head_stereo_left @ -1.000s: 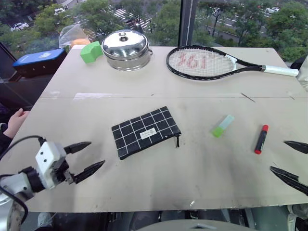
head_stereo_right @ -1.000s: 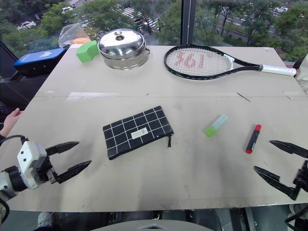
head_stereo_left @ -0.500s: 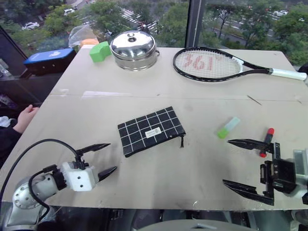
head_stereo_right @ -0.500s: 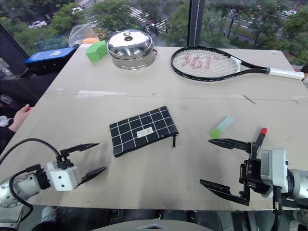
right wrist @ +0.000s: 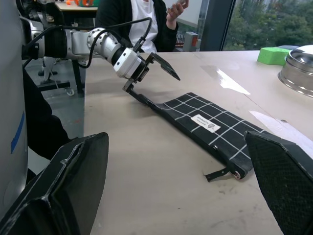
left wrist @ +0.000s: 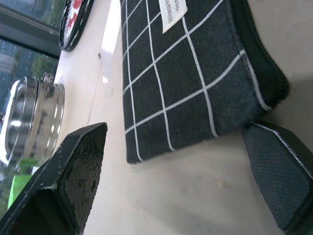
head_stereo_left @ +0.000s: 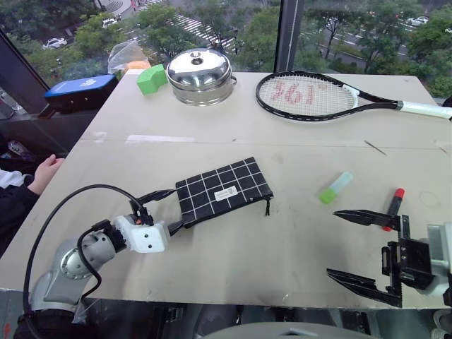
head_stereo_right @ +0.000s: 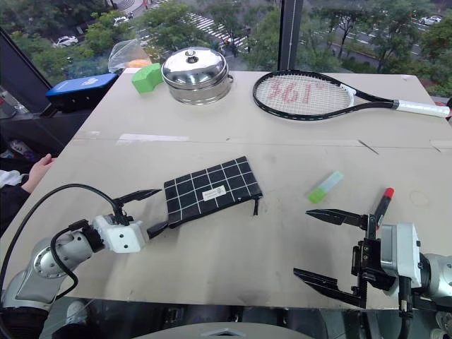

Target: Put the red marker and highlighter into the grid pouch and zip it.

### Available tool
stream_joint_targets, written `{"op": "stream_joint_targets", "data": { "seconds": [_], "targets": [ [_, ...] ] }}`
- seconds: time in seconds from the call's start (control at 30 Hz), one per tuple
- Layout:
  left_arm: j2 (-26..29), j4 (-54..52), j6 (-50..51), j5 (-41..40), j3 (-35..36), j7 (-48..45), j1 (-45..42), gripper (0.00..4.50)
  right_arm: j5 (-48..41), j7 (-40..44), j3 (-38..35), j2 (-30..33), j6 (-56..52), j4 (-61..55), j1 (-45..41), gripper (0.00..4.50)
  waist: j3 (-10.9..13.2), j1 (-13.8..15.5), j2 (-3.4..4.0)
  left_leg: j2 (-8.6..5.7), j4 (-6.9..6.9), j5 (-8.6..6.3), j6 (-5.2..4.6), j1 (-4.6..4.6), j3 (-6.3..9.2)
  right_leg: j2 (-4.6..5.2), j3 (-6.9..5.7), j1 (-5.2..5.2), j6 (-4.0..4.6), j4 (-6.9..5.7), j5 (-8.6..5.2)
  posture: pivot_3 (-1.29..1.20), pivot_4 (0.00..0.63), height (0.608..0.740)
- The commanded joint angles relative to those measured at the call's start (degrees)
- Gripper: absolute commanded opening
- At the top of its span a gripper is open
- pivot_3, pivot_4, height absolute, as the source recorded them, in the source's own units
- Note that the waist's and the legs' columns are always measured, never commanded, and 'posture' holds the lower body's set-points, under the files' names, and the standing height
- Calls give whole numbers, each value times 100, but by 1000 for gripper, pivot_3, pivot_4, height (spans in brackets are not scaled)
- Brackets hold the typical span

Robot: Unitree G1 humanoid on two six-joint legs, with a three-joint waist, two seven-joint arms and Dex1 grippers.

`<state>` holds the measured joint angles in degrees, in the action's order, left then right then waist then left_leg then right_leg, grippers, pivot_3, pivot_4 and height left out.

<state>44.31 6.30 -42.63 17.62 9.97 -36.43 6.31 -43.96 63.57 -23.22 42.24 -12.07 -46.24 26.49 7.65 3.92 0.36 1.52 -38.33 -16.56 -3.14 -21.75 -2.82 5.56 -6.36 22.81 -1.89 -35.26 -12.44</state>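
Observation:
The grid pouch (head_stereo_left: 222,191) lies flat mid-table, black with white lines and a small white label, its zipper pull (head_stereo_left: 268,206) at the near right corner. My left gripper (head_stereo_left: 176,207) is open and straddles the pouch's left end (left wrist: 146,147). Its nearer finger (right wrist: 142,96) sits right at the pouch's corner. To the right lie the green highlighter (head_stereo_left: 335,188) and, beyond it, the red marker (head_stereo_left: 393,206), both loose on the table. My right gripper (head_stereo_left: 332,242) hangs open and empty just in front of them, pointing left toward the pouch.
At the far side stand a lidded steel pot (head_stereo_left: 200,76), a green foam block (head_stereo_left: 150,79) and a tennis racket (head_stereo_left: 311,95). A blue box (head_stereo_left: 79,88) sits off the far left corner. A person's hand (head_stereo_left: 46,173) rests at the table's left edge.
My left gripper has rolled over and moved forward and right, up to the pouch's left end. My right gripper swung in from the right edge, then held still. The camera has shifted.

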Motion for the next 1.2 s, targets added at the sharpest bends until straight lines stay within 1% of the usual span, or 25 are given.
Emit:
{"op": "stream_joint_targets", "data": {
  "seconds": [0.03, 0.17, 0.33, 0.5, 0.63, 0.87, 1.0, 1.2],
  "targets": [
    [22, 204, 239, 319, -324, 220, -183, 4399, -28, -16, -85, -25, 123, -91, 44, 4500, 2, 19, 3, -1, 0, 0, 0, -1, 1, 2, -5, -2, -1, 0, -1, 0, 150, 740],
    [-43, 244, 358, 509, -633, 383, -447, 4399, -12, -73, -78, -44, 132, -97, 62, 4500, 2, 50, 2, -7, 0, -2, 4, -3, 0, 20, -10, -4, -2, 0, -1, 0, 150, 740],
    [-163, 295, 580, 497, -1126, 366, -769, 4399, 69, -180, 9, -66, 125, -106, 23, 4500, 1, 41, 2, -13, -3, -11, 19, 0, -4, 31, -7, -5, -3, -3, -1, 0, 150, 740],
    [-491, -118, 1209, 533, -1480, 281, -919, 4399, 158, -351, 64, -107, 101, -174, 47, 4500, -3, 48, 5, -17, -2, 2, -4, -2, 0, 29, -18, -7, -10, -5, -5, 0, 150, 740],
    [-744, -242, 1419, 751, -1700, 446, -1139, 4399, 224, -488, 137, -148, 109, -260, 103, 4500, -3, 49, 2, -25, -3, 2, -5, -3, 0, 25, -21, -13, -15, -4, -8, 0, 150, 740],
    [-766, -198, 1803, 1306, -1875, 795, -1401, 4399, 330, -679, 169, -233, 141, -367, 207, 4500, -4, 40, -8, -26, -5, 1, -6, -2, 2, 35, -20, -14, -16, -3, -9, 0, 150, 740],
    [-843, -129, 1907, 1621, -2099, 1010, -1583, 4399, 406, -782, 253, -277, 143, -437, 252, 4500, -4, 41, -7, -25, -5, 1, -6, -1, 4, 36, -20, -14, -17, -4, -10, 0, 150, 740],
    [-1049, 169, 2139, 1766, -2479, 922, -1962, 4399, 447, -909, 294, -316, 129, -494, 265, 4500, -6, 56, -10, -27, -8, 1, -5, -2, 3, 40, -20, -15, -17, -6, -9, 0, 150, 740]
  ]
}}
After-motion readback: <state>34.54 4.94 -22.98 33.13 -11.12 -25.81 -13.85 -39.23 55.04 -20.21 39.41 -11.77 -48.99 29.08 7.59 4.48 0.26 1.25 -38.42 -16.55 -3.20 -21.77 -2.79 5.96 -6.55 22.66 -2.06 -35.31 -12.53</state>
